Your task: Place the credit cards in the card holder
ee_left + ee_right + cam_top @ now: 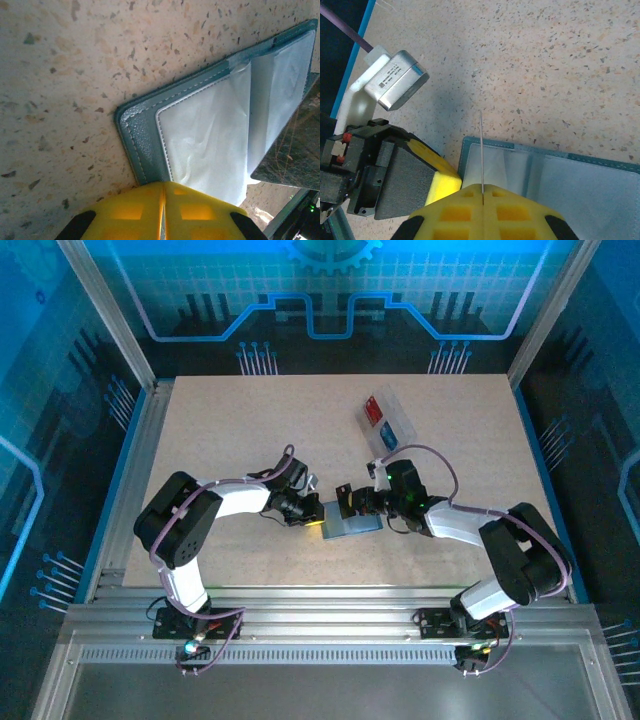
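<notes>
The card holder (352, 527) lies open on the counter (230, 440), between the two arms. The left end effector (164, 194) is closed, apparently pinched on the edge of the teal cover, though the contact itself is hidden under its pads. The right end effector (482, 192) is clamped on a dark card, seen edge-on. The other credit cards (379, 420), red and blue, sit in a clear tray (403, 418) well apart, not yet fetched. Bringing the held card to a pocket is judged to be the step in hand. Next, the right arm must slide the card into a pocket while the holder is held spread.
</notes>
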